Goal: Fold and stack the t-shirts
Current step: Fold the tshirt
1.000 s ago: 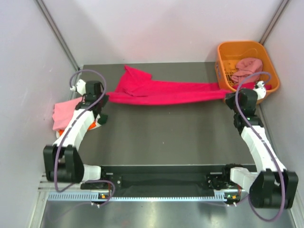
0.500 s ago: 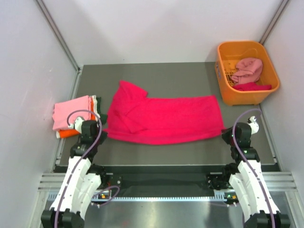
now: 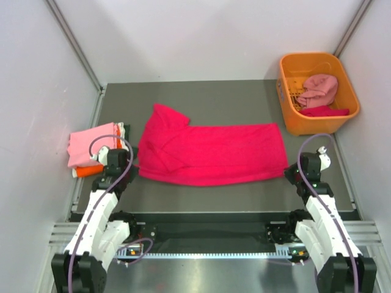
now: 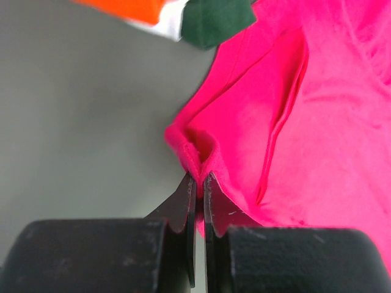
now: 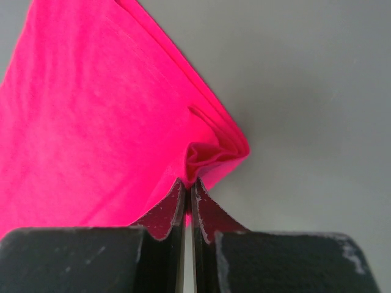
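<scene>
The large crimson-pink cloth t-shirt (image 3: 211,152) was found spread flat across the middle of the dark grey table (image 3: 214,97), with cloth folded over at its left end. The left gripper (image 4: 197,180) was clamped on a pinched fold at the near left corner. The right gripper (image 5: 186,183) was likewise clenched on the near right corner. A folded stack, light pink shirt (image 3: 91,140) uppermost, was noted just beside the left end. A dusty pink shirt (image 3: 319,88) was seen inside the rigid orange plastic basket (image 3: 308,126) at far right.

Crimson shirt (image 3: 211,152) lies flat, doubled over, on the tabletop (image 3: 244,97) — left of it a folded stack (image 3: 91,149), light pink topmost.
</scene>
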Tool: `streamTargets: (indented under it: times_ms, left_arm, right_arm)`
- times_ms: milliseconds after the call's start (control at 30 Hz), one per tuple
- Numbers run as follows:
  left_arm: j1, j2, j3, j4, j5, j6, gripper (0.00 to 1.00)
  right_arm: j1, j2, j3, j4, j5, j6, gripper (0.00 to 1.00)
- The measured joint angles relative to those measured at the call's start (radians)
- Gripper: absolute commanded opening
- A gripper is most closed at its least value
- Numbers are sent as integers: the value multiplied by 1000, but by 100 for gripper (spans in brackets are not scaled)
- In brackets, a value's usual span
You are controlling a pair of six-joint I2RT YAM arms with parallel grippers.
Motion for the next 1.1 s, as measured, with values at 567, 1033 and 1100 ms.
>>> streamTargets:
  times_ms: [567, 1033, 1100]
  left_arm:
    - [0, 180, 556, -3, -56, 74, 0]
    - [-39, -283, 98, -227, -22, -2, 0]
    - [-43, -304, 99, -242, -37, -23, 0]
  right_arm:
    - [-26, 164, 518, -1, -29, -8, 0]
    - [-26, -257, 23, -182, -53, -11, 2]
    - [-26, -288, 13, -202, -52, -10, 2]
